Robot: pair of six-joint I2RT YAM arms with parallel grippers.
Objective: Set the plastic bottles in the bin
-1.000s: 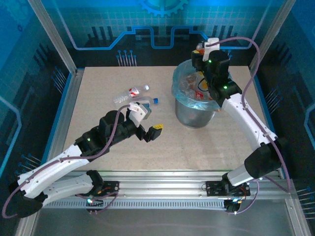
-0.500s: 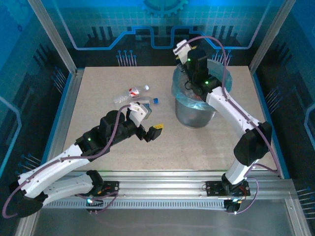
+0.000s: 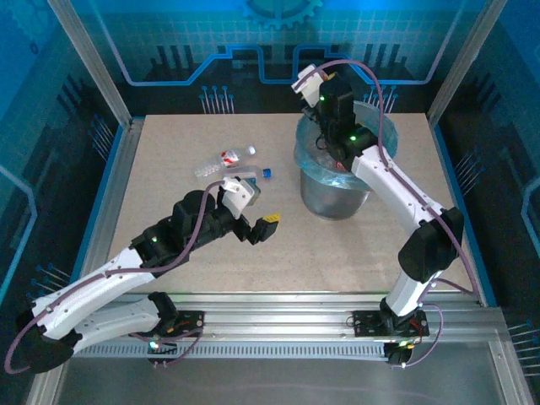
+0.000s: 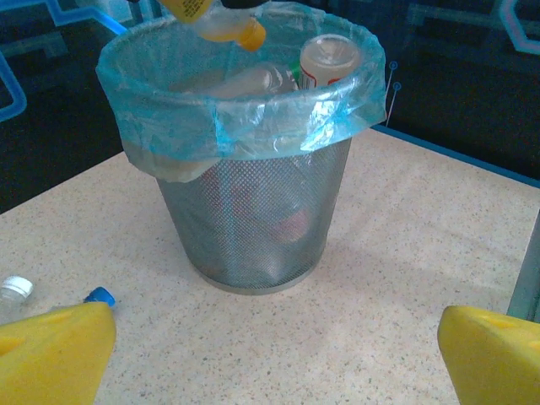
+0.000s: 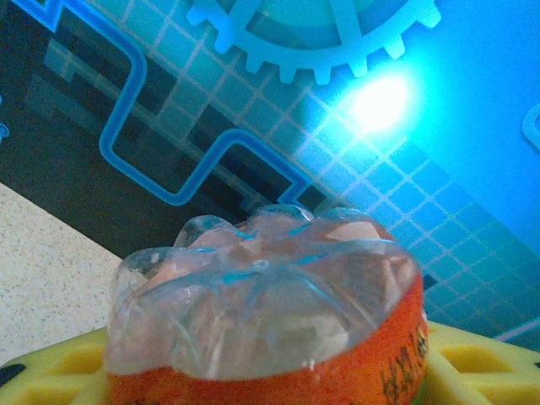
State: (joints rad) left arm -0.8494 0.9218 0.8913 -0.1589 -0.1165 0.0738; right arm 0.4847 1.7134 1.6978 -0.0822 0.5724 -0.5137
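Observation:
The bin (image 3: 331,199), a grey mesh bucket lined with a blue bag, stands right of the table's centre and holds several plastic bottles (image 4: 325,61). Over its rear rim my right gripper (image 3: 324,126) is shut on a clear bottle with an orange label (image 5: 270,321), which hangs cap-down above the opening (image 4: 221,18). My left gripper (image 3: 256,211) stands open and high over the table, left of the bin, its yellow fingertips (image 4: 55,354) wide apart with nothing between them. A red-labelled bottle (image 3: 224,160) and a blue-capped one (image 3: 264,173) lie on the table beyond it.
The bin's mesh wall (image 4: 253,219) is straight ahead in the left wrist view, with bare speckled table in front of it. A blue cap (image 4: 99,296) and a white cap (image 4: 15,288) sit near the left finger. Aluminium frame posts and blue wall panels ring the table.
My right arm has swung left from the bin's right rear to its left rear rim, carrying the orange-labelled bottle. The left arm and the bottles on the table have not moved.

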